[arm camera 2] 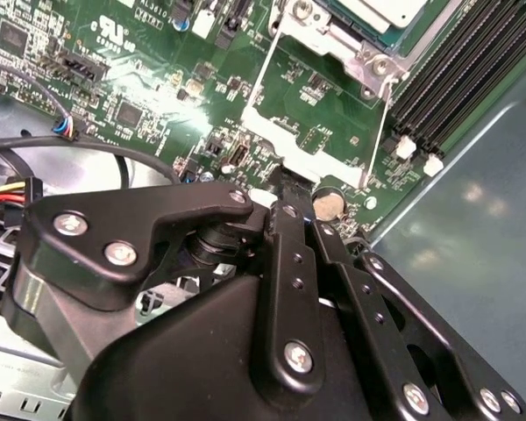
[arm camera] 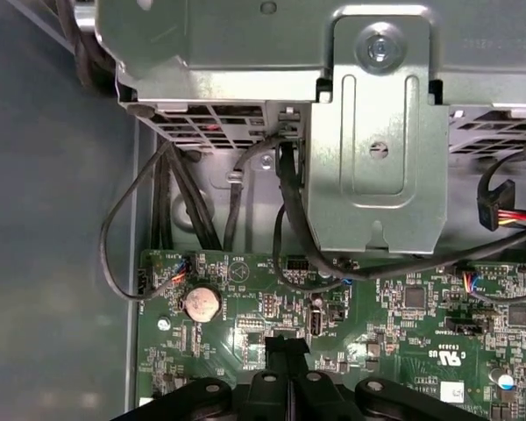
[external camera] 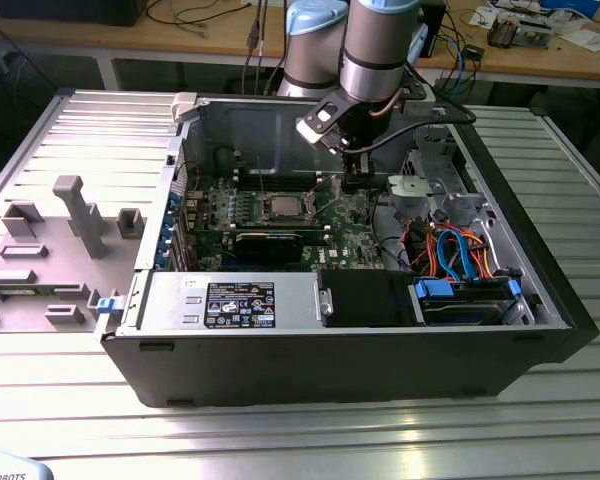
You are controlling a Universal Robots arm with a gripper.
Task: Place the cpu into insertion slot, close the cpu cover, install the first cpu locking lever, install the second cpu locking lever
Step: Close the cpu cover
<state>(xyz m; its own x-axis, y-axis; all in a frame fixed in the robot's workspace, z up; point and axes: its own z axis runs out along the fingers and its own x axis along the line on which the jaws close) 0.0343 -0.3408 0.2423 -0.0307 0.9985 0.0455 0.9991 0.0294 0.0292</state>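
Because the cpu (arm camera 2: pixel 386 10) is seated in the slot (arm camera 2: pixel 333 39), the claw (arm camera 2: pixel 287 186) is held closed, with the open cover (arm camera 2: pixel 285 147) lying just ahead of it.

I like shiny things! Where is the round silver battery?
In the first wrist view the round silver battery sits on the green motherboard, near its edge, close to the hand.

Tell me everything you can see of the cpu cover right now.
The cpu cover is a thin, silver, metal-looking square frame with one large window; green motherboard shows through it. It is swung open, off the insertion slot, its hinged end beside two bright screws. The claw meets its free edge; whether it grips there cannot be told.
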